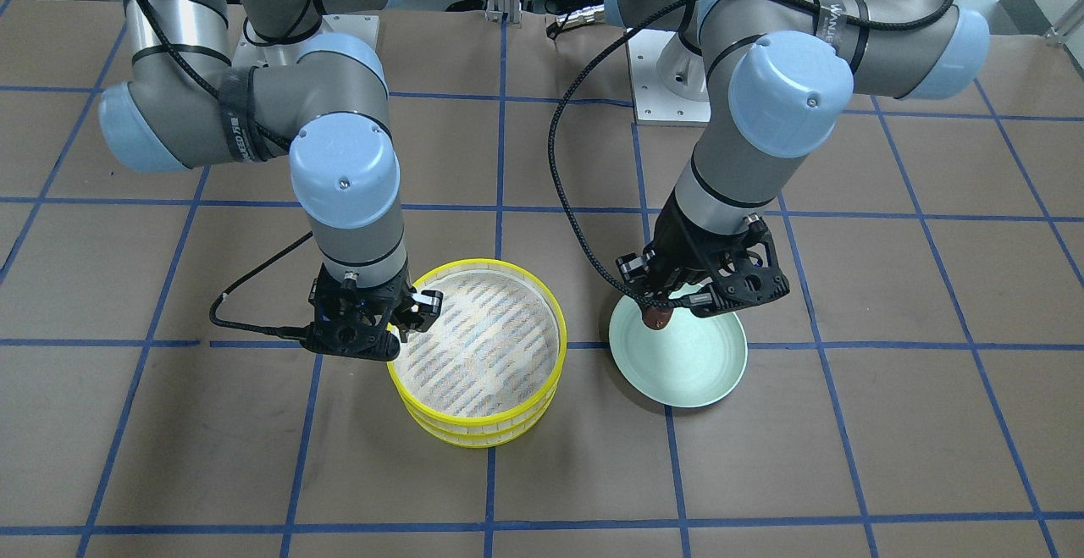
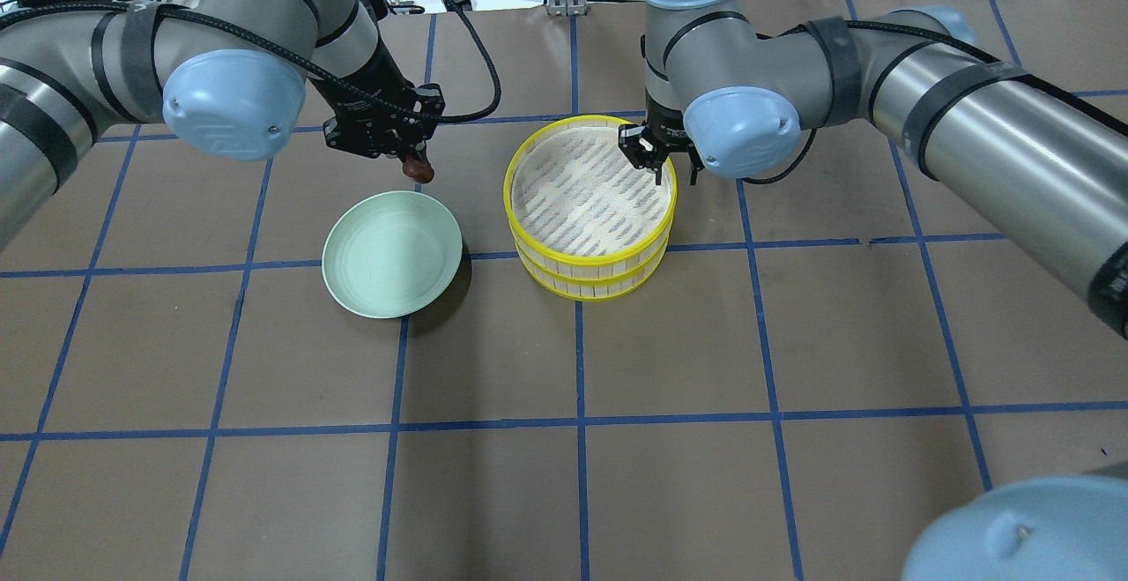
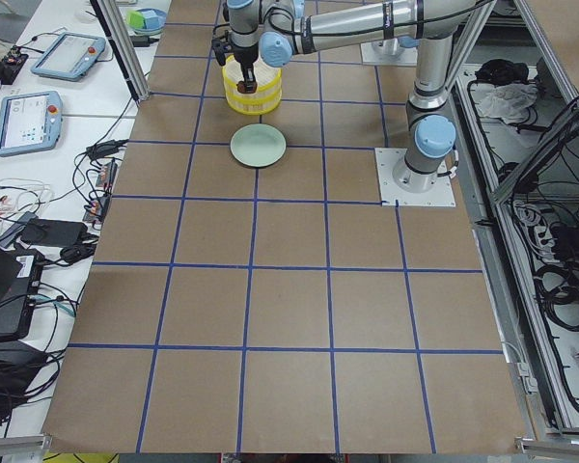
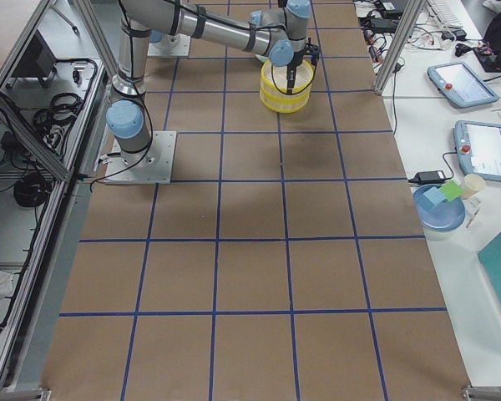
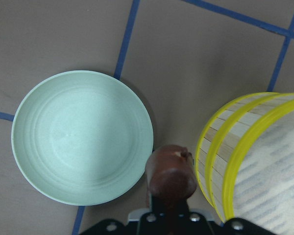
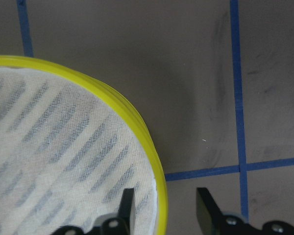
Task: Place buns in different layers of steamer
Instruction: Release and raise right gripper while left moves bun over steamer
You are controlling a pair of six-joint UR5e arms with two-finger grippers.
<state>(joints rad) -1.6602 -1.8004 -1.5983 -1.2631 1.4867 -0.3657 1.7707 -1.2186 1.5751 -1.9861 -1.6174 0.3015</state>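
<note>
Dark reddish-brown bun (image 5: 170,172) pinched in the left gripper (image 1: 659,307), held off the table (image 2: 705,343) beside the rim of the pale green plate (image 5: 63,142), on the side toward the steamer. Near the plate, upper tray (image 2: 509,189) stacked on lower tray (image 2: 592,285), whitish woven floor showing. Right gripper (image 6: 164,210) spread, straddling the upper tray's yellow rim, one finger inside, one outside.
</note>
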